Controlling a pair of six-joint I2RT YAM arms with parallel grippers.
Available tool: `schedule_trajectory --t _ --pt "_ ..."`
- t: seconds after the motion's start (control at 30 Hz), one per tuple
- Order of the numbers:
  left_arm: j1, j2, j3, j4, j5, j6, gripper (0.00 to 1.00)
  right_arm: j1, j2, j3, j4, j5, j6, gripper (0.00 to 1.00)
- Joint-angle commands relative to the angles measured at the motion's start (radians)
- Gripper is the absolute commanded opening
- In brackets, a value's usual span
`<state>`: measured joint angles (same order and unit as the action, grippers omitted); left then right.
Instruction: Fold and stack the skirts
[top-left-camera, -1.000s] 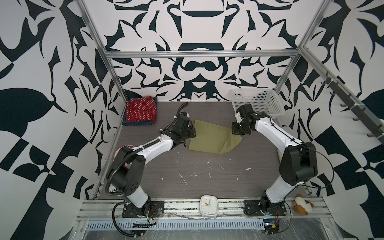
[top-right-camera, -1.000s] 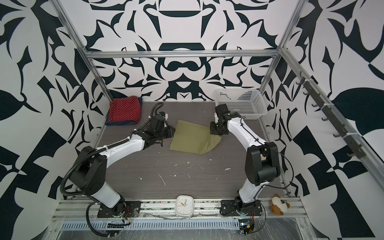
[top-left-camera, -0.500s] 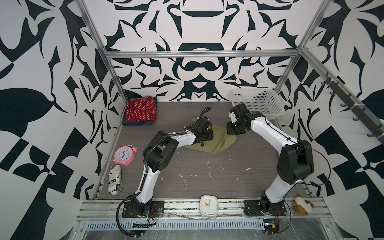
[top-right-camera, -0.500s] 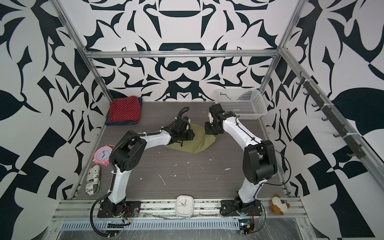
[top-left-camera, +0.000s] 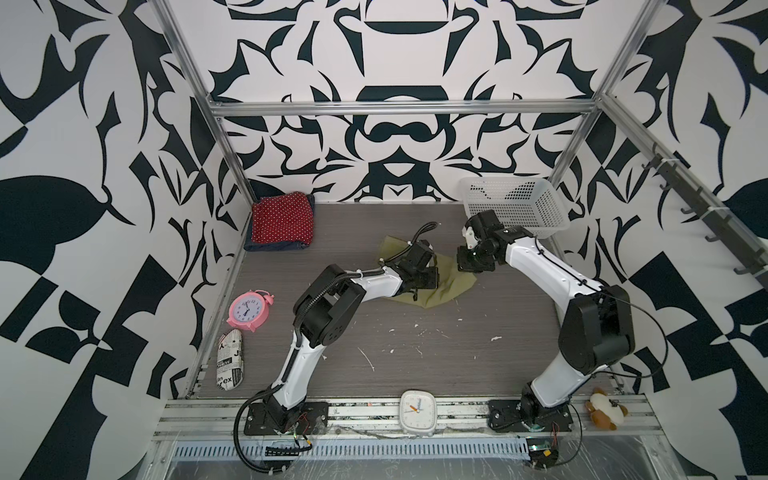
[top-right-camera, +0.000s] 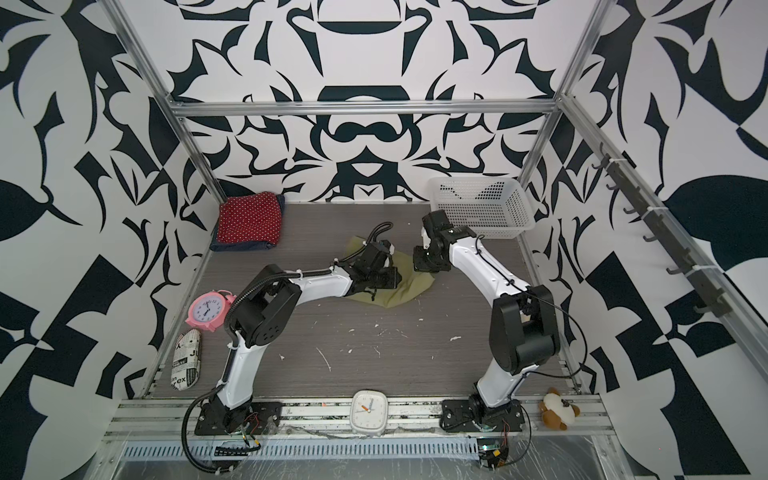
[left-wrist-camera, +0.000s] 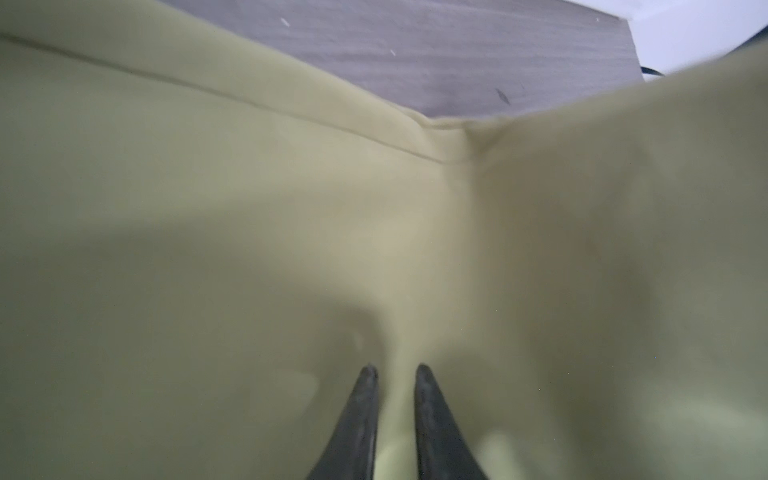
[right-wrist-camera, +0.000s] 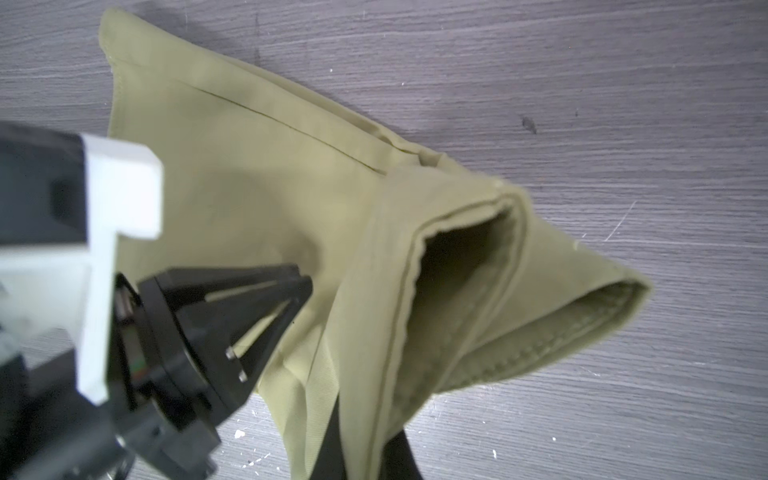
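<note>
1. The olive-green skirt (top-left-camera: 446, 286) lies a little above the centre of both top views, on the grey table (top-left-camera: 415, 353), partly folded over itself.
2. The right gripper (top-left-camera: 468, 268) is clamped on the skirt's right-hand edge and holds a fold of it up off the table (its wrist view shows cloth draped over the fingers).
3. The left gripper (left-wrist-camera: 395, 371) sits over the middle of the skirt, jaws narrowly apart with olive cloth between them; I cannot tell whether they pinch it.
4. The red polka-dot skirt (top-left-camera: 282, 218) lies folded on the dark denim skirt (top-left-camera: 274, 246) at the table's upper left, well apart from both grippers.
</note>
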<state>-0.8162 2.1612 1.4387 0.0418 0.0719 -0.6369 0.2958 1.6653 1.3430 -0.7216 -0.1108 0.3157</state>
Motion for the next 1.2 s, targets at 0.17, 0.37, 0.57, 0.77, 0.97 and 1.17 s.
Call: schedule_trajectory --t 0.17,0.37,0.57,0.77,0.97,1.17 --pt "-0.005 0.069 -0.013 -0.005 -0.001 -0.066 0.17 -0.005 -0.040 0.067 -0.005 -0.004 0.018 0.00" --pt "-0.009 0.089 -0.045 0.065 0.005 -0.115 0.04 0.078 -0.027 0.110 0.050 -0.076 0.063 0.00" --pt "-0.009 0.061 -0.075 0.118 0.004 -0.123 0.00 0.178 0.074 0.186 0.054 -0.062 0.089 0.00" --pt "-0.009 0.051 -0.104 0.166 0.004 -0.142 0.00 0.239 0.154 0.245 0.088 -0.072 0.123 0.00" --pt "0.003 -0.086 -0.226 0.231 -0.082 -0.147 0.03 0.230 0.137 0.237 0.082 0.001 0.135 0.00" --pt "0.061 -0.319 -0.389 0.264 -0.128 -0.148 0.06 0.183 0.074 0.194 0.067 0.029 0.134 0.00"
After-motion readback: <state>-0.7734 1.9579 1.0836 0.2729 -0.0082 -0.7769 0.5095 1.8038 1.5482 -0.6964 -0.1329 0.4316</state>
